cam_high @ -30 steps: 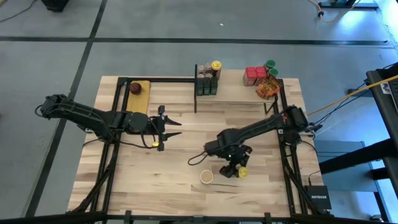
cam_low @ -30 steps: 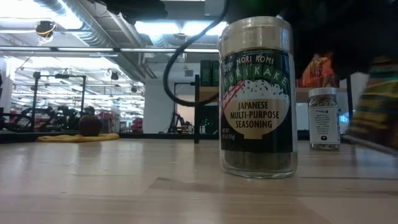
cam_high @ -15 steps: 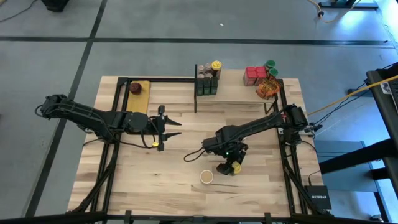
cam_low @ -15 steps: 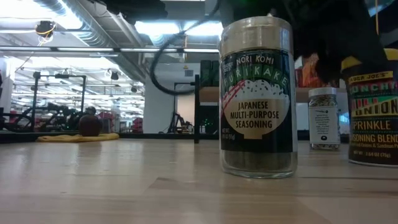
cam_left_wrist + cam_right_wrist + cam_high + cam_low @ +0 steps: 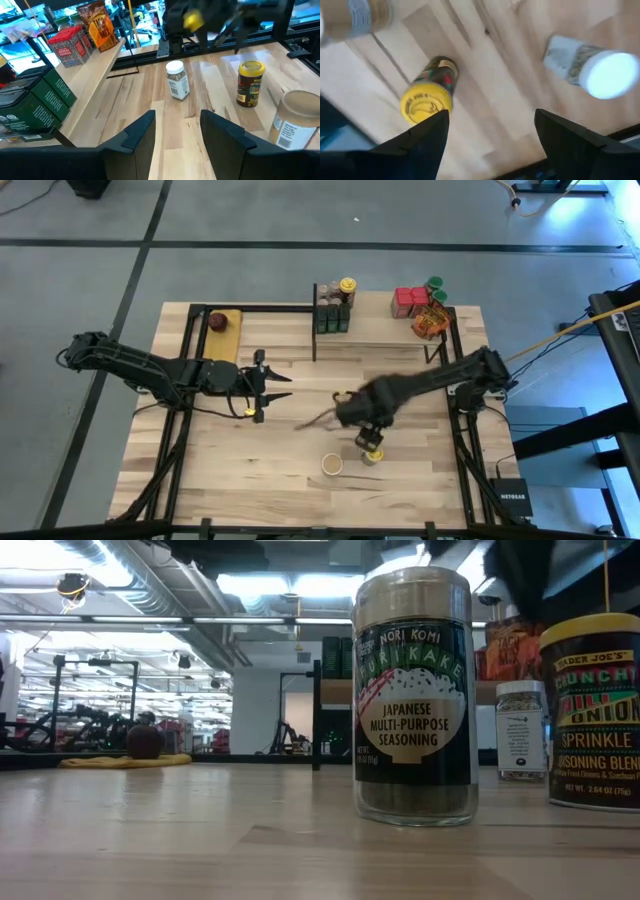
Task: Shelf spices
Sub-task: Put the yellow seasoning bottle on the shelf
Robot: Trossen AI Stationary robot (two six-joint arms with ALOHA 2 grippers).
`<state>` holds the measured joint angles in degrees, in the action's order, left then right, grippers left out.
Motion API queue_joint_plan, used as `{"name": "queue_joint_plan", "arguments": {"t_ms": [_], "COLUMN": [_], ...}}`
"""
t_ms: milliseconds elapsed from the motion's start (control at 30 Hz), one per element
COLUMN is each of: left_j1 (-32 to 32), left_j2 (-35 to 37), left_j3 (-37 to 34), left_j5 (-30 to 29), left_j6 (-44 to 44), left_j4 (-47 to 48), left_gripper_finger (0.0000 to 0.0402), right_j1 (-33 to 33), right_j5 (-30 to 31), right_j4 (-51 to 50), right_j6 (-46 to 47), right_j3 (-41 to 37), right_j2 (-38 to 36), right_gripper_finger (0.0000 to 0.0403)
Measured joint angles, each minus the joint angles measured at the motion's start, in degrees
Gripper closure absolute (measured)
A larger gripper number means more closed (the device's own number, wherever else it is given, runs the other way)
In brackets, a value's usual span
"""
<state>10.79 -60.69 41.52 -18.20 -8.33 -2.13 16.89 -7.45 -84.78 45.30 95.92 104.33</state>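
Right tool [image 5: 490,125] spread above yellow-lid jar [image 5: 427,97]; low view alone reads furikake jar [image 5: 415,695] label.

bare tabletop [image 5: 290,450] centre, jars [image 5: 371,457] clustered front-right

Grey concrete floor [image 5: 300,270] crossed by dark seams around the plank-striped tabletop [image 5: 280,480]. Beyond, exposed ceiling ducts [image 5: 110,560], bright strip lights [image 5: 290,585], black racks [image 5: 95,690].

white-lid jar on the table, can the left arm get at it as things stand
Probably yes. The left gripper is open and faces the white-lid jar across bare tabletop, nothing standing between them. The yellow-lid jar stands off to one side, and the right gripper is over near that one.
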Motion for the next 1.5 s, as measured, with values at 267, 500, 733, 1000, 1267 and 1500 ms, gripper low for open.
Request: {"name": "queue_joint_plan", "arguments": {"t_ms": [267,500,733,1000,1267,1500], "left_j1": [0.0,0.0,-0.01,0.0,-0.02,-0.07], "left_j2": [0.0,0.0,0.0,0.0,0.0,0.0], "left_j3": [0.0,0.0,0.0,0.0,0.0,0.0], "left_j5": [-0.01,0.0,0.0,0.0,-0.01,-0.02], "left_j6": [0.01,0.77,0.8,0.59,-1.07,-1.19], "left_j4": [-0.13,-0.48,-0.41,-0.32,-0.39,-0.43], "left_gripper_finger": [0.0251,0.0251,0.0251,0.0251,0.0251,0.0251], "right_j1": [16.62,25.41,25.47,24.76,24.74,24.71], "right_j5": [16.71,31.22,34.7,33.71,33.47,34.89], "right_j4": [1.17,1.2,4.71,27.81,50.03,61.07], "right_j6": [7.75,13.76,11.87,9.9,7.02,4.4], "right_j3": [0.0,0.0,-1.61,-23.63,-40.59,-45.94], "right_j2": [-2.36,-2.9,-6.79,-19.75,-25.45,-24.98], "right_gripper_finger": [0.0102,0.0102,0.0102,0.0102,0.0102,0.0102]}}
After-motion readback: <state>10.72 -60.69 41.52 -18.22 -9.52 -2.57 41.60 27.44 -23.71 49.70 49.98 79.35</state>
